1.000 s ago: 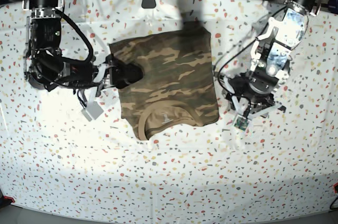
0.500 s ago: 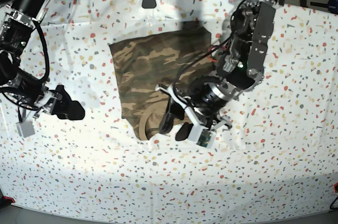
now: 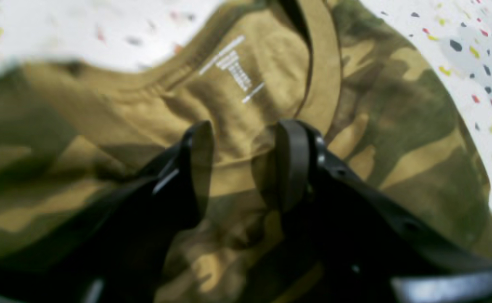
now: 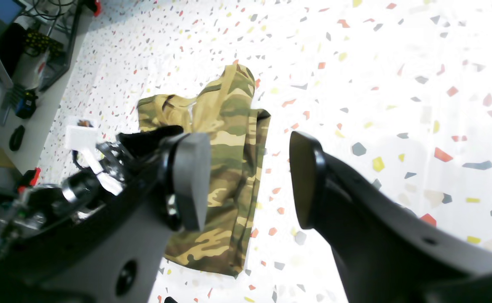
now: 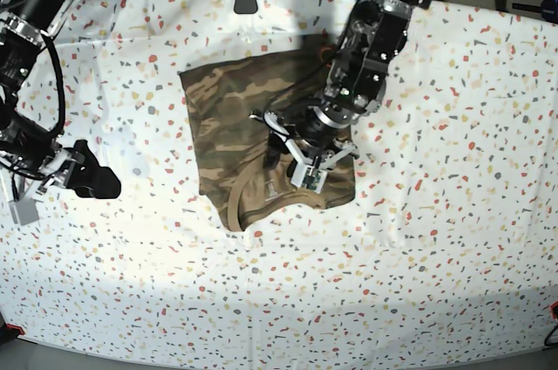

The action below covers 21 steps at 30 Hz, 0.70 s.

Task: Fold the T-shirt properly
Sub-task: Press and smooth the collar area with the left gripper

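Directly over centre-frame T-shirt [image 5: 261, 121], left gripper [image 5: 292, 161] parted, seemingly empty, near collar; right gripper [image 5: 100, 182] parted, far left.

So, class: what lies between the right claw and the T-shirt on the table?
Only bare speckled tablecloth; in the base view the right claw hangs well apart from the T-shirt.

- The left arm [image 5: 377, 34] is black and silver, with black cables looped along its links.
- Its fingers [image 3: 292, 164] are matte black, with flat pads and small screws.
- The right arm's fingers [image 4: 191, 179] have grey pads on black bodies.
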Motion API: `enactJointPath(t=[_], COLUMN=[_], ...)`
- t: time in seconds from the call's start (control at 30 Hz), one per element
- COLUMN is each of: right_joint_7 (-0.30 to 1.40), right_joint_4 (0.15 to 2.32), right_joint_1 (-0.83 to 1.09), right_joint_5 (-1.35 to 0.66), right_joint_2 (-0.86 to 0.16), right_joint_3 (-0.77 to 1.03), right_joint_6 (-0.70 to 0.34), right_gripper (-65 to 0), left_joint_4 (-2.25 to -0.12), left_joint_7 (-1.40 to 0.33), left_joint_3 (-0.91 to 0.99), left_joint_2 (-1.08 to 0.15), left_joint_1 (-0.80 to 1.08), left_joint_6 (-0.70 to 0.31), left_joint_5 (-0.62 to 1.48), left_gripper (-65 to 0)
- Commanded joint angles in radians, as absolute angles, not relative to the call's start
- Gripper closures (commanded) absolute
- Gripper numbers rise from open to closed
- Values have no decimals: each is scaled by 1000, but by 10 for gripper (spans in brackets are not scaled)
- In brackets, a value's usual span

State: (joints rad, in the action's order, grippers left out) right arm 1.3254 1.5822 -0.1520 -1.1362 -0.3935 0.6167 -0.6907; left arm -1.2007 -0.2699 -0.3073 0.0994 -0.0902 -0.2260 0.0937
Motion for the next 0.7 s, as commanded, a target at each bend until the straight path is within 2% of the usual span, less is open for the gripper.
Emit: enactJointPath(t=[0.0,0.13,0.4,0.67], right_joint_7=[1308,1308,1308,1291], right_joint_4=[1600,1600,1600,1600], right_joint_1=[-172,-172,-172,-171], right_joint_5=[-1163,-1163,-1163,-1155], right_joint_2=[-415,-415,-415,-415], right_joint_3=[622,622,622,622], right_joint_6=[-698,-698,-698,-698], right_gripper=[-305,-305,-306,-306], left_joint_4=[-1177,-1056,-1047,-1147], left_joint_7=[-243,-145,-142,-305], left_joint_3=[-309,-309,-309,-309], left_joint_2=[111,113,113,113], left_joint_1=[-105,-105,-149,-207], left_joint_6=[-236,-233,-233,-233], left_joint_5=[90,25,-11,34], left_gripper=[-239,-239,-239,-239])
